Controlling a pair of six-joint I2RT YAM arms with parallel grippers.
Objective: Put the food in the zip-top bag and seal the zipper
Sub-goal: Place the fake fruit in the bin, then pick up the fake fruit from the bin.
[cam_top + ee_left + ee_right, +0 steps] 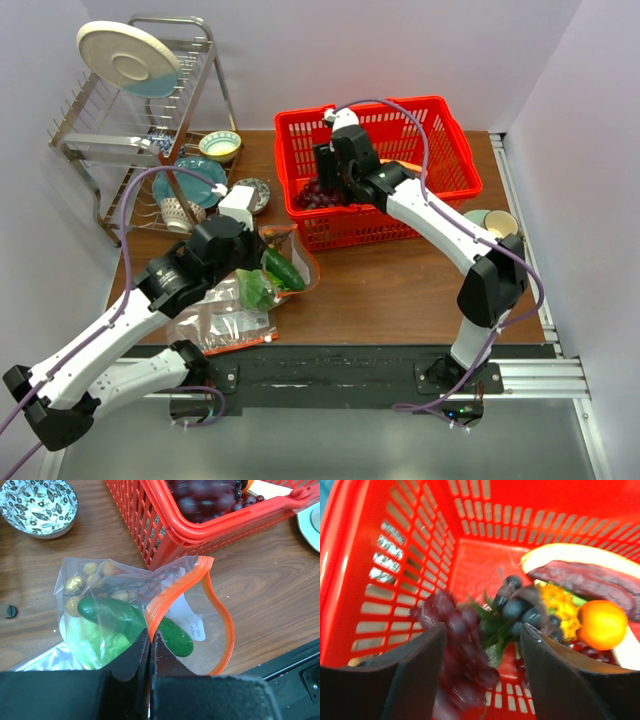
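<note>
The zip-top bag [200, 630] lies on the wooden table beside the red basket [165, 525], its mouth gaping. Inside it I see the dark green cucumber [175, 636], the pale-green cabbage [95, 640] and small brown round nuts [75, 585]. My left gripper [150, 635] is shut on the orange zipper [170, 597] at the near edge of the mouth. From above, the bag [290, 262] sits just under the left gripper [262, 240]. My right gripper [482, 645] hangs open inside the basket [440, 110], with blurred purple grapes [465, 650] between its spread fingers, not pinched.
The basket also holds dark grapes [517, 607], an orange [602, 624] and a purple sweet potato [590, 577]. A second clear bag [215, 325] lies near the front edge. A dish rack [130, 130], bowls [220, 145] and a patterned bowl [37, 505] stand at the left, a cup [497, 222] at the right.
</note>
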